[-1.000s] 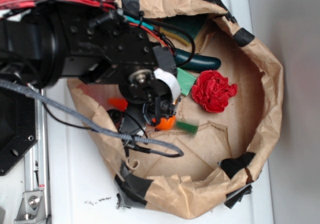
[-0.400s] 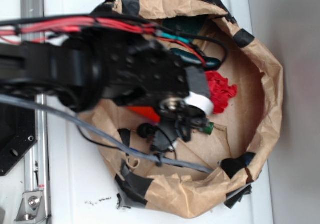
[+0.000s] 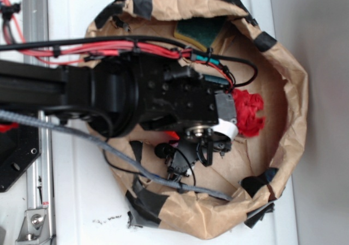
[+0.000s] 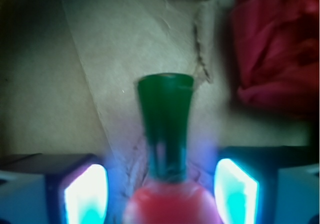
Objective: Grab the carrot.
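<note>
The carrot [image 4: 167,134] lies lengthwise between my fingers in the wrist view. Its dark green stem points away from the camera and its orange body fills the bottom edge. My gripper [image 4: 161,184] is shut on it, with a glowing pad [image 4: 87,196] close on each side of the body. In the exterior view the black arm hides most of the carrot. Only a red-orange sliver [image 3: 172,135] shows behind the gripper [image 3: 212,147], which hangs over the brown paper floor [image 4: 125,44] of the bag.
A red ruffled cloth ball [image 3: 250,114] [image 4: 280,44] sits just right of the gripper. A green and yellow sponge [image 3: 202,32] lies at the back of the bag. The taped brown paper wall [image 3: 297,92] rings everything. Cables [image 3: 136,48] trail across the bag.
The arm has moved slightly right toward the red cloth ball, and the carrot has travelled with it. The dark green cucumber-shaped toy is now hidden behind the arm.
</note>
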`<state>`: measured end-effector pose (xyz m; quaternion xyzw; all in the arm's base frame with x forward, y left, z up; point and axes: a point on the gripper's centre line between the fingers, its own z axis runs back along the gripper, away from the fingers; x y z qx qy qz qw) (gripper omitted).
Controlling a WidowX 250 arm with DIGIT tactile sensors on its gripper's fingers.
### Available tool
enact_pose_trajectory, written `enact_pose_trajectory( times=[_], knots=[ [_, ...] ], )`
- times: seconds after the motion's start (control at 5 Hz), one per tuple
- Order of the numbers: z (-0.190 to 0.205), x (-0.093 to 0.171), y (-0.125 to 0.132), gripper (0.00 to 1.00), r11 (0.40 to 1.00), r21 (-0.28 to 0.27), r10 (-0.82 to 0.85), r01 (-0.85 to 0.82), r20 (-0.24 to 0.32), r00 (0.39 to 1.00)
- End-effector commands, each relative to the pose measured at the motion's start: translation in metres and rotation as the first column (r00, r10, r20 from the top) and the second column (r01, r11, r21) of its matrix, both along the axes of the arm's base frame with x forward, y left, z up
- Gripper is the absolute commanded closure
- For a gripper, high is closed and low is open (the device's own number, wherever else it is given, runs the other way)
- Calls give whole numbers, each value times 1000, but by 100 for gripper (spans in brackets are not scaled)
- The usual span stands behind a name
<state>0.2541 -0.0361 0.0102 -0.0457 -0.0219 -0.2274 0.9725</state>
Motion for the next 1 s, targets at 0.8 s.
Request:
enact_pose_trajectory(
  times=[0.8],
  knots=[
    [183, 43, 13, 100, 877, -92, 477, -472, 286, 831]
  ],
)
